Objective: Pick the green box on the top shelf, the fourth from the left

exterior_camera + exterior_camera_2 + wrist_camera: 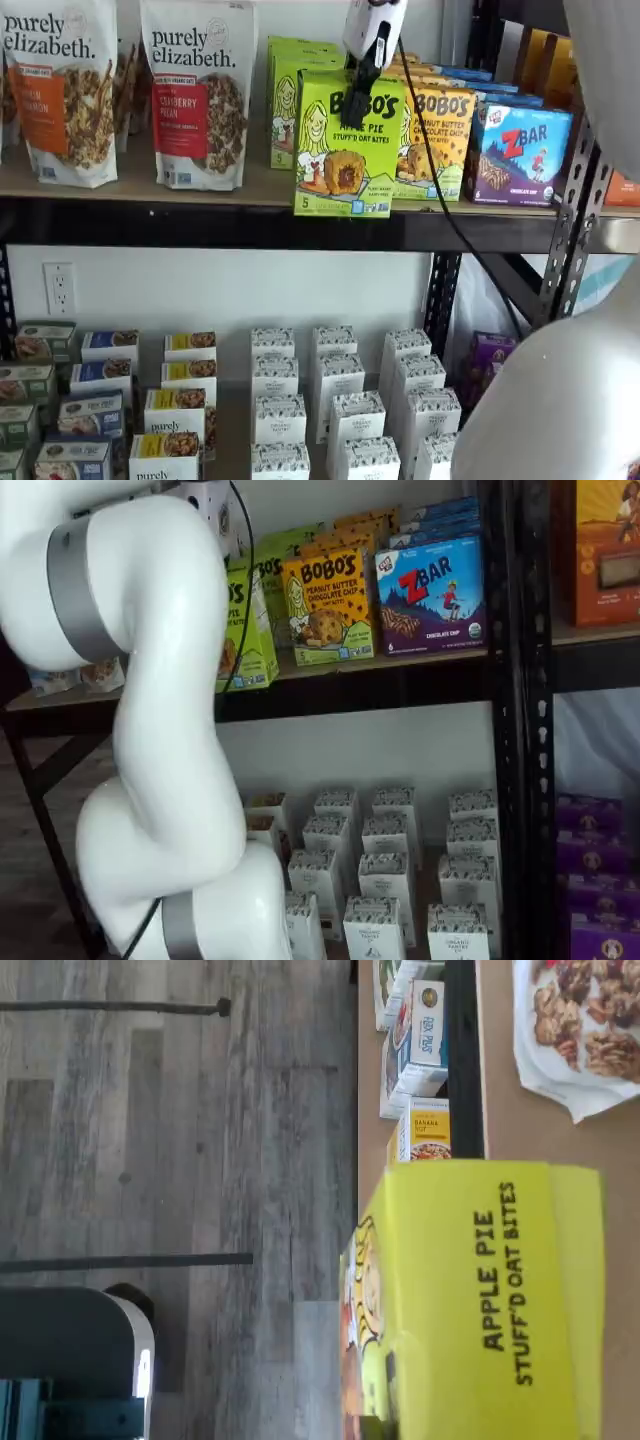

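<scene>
One white arm reaching down from above, gripper (358, 95) clamping the green box (348, 150) at the top shelf (200, 222) front edge, yellow-orange Bobo's carton (440, 140) standing just right, granola bags (198, 90) left.

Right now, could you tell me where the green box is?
In a shelf view, the green box is at the front edge of the top shelf, in the gripper, with the orange box just right of it.
</scene>
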`<state>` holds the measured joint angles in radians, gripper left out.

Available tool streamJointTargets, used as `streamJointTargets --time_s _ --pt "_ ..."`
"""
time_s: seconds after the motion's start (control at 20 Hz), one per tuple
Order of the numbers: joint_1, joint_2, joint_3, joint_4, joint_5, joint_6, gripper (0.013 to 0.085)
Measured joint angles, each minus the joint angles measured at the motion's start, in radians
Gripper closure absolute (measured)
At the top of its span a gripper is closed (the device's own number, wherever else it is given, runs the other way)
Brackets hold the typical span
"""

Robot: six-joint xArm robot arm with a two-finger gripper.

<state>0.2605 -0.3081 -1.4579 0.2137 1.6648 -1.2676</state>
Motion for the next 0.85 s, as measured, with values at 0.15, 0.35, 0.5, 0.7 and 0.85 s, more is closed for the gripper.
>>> streamJointTargets --time_s 0.15,0.35,0.5,0.7,0.85 --pt "-0.001 -0.016 0.019 -0.007 0.001 -0.002 0.065" --pt "-0.007 -0.036 0.041 -0.004 -0.002 -0.008 0.065" --pt "-0.009 -0.048 0.053 -0.005 -0.002 -0.011 0.065" --pt "-0.008 -0.067 0.076 -0.014 -0.001 -0.012 0.065" --pt "-0.01 -0.082 0.096 -0.016 -0.004 -0.015 0.065"
